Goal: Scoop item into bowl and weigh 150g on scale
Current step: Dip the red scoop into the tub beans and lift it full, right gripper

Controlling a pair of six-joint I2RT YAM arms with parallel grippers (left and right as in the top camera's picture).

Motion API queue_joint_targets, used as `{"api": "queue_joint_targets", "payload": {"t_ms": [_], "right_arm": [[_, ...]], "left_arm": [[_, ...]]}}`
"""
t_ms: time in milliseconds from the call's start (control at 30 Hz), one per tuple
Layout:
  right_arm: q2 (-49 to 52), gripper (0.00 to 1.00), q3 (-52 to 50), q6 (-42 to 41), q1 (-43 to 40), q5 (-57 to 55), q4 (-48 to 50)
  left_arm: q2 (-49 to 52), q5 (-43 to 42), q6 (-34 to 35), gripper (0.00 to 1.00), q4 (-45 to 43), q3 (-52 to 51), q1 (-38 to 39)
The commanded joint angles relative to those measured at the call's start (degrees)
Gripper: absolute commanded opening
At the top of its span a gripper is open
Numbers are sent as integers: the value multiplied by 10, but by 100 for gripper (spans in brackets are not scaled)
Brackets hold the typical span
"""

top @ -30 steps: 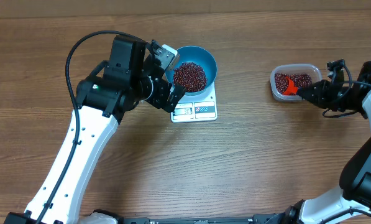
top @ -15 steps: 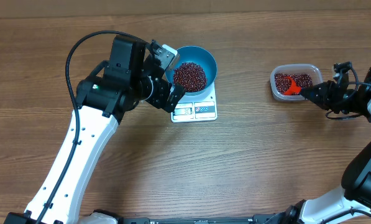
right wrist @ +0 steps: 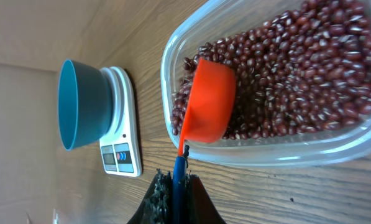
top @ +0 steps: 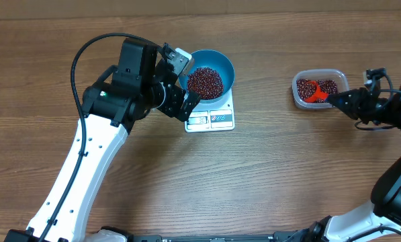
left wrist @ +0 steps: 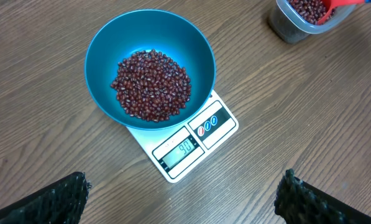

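On the wooden desk [top: 267, 175], the round bright-blue bowl [left wrist: 104, 56] is set on the flat white scale [left wrist: 191, 146], near the wide-open, empty left end effector [left wrist: 184, 205]. In the clear plastic tub [right wrist: 297, 152], the red plastic scoop [right wrist: 211, 99] is gripped by its thin handle in the right end effector [right wrist: 176, 186]. The tiny dark red-brown beans [left wrist: 151, 86], piled in bowl and tub, are likely light and loose: best scooped, not pinched.

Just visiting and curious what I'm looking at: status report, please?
Left gripper open, hovering beside bowl. Right gripper shut on red scoop, scoop down in tub of beans. Bowl on scale, partly filled. Nothing in the way.
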State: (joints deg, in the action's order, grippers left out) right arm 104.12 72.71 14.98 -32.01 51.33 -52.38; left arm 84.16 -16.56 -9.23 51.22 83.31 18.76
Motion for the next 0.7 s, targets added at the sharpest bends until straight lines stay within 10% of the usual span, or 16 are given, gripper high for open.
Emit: {"api": "queue_joint_targets", "payload": {"t_ms": [0,667], "right_arm": [[5,4,-5,-2,-23,39,0],[5,4,-5,-2,-67,110,5]], "left_arm": [[-13,-9,-11,100,-1,9,1],[-13,-9,-11,100,-1,9,1]]}}
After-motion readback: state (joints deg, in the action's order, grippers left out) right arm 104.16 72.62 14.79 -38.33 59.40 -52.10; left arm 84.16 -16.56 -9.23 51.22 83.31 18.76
